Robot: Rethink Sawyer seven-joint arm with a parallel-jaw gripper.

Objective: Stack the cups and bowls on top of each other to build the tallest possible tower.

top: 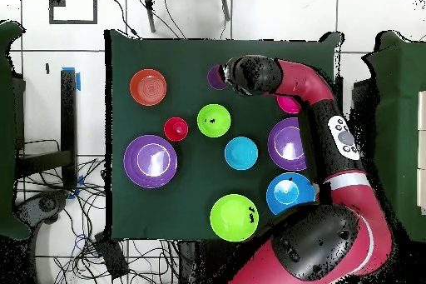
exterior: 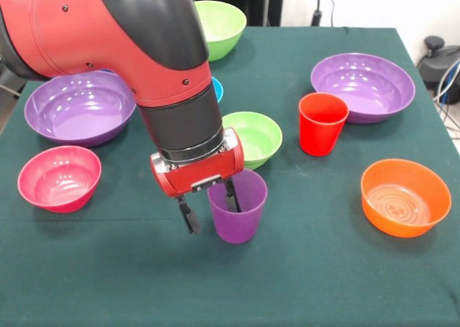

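Observation:
The translucent purple cup (exterior: 238,210) (top: 215,77) stands upright on the green table near the front edge. My gripper (exterior: 210,207) is low over its left rim and open: one finger (exterior: 188,216) hangs outside the wall with a small gap, the other finger (exterior: 231,195) reaches down inside the cup. The red cup (exterior: 322,123) (top: 175,128) stands alone to the right. A small lime green bowl (exterior: 253,138) (top: 214,121) sits just behind the purple cup. Every cup and bowl stands singly; no tower shows. In the overhead view the arm hides the gripper.
Two wide purple bowls (exterior: 79,108) (exterior: 363,86) sit left and right. A pink bowl (exterior: 59,177) is front left, an orange bowl (exterior: 405,197) front right, a large lime green bowl (exterior: 219,26) at the back. Overhead shows two blue bowls (top: 241,153) (top: 289,193).

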